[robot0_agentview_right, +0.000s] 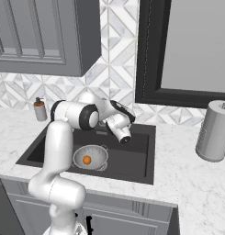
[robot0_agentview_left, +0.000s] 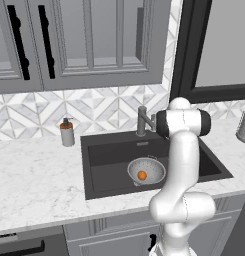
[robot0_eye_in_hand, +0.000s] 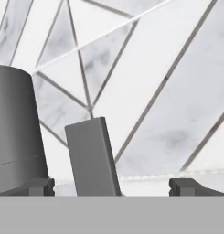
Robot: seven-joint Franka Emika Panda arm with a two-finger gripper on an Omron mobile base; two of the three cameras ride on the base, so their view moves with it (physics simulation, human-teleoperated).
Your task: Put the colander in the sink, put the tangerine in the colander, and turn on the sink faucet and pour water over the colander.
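The silvery colander (robot0_agentview_left: 150, 168) (robot0_agentview_right: 95, 155) sits in the dark sink (robot0_agentview_left: 109, 172) (robot0_agentview_right: 132, 158), and the orange tangerine (robot0_agentview_left: 142, 175) (robot0_agentview_right: 87, 159) lies inside it. At the sink's back rim stands the dark sink faucet (robot0_agentview_left: 142, 121). In the hand view its upright post (robot0_eye_in_hand: 15, 132) is at the left and its flat side lever (robot0_eye_in_hand: 93, 155) rises between my fingertips. My gripper (robot0_eye_in_hand: 113, 186) is open around the lever, apart from it, and faces the tiled backsplash. My arm hides part of the faucet in the right base view.
A grey-and-brown soap dispenser (robot0_agentview_left: 67, 132) (robot0_agentview_right: 39, 109) stands on the white marble worktop left of the sink. A tall grey canister (robot0_agentview_right: 214, 131) (robot0_agentview_left: 244, 122) stands on the worktop to the right. Grey wall cabinets hang above, and a dark window frame (robot0_agentview_right: 143, 55) is behind the sink.
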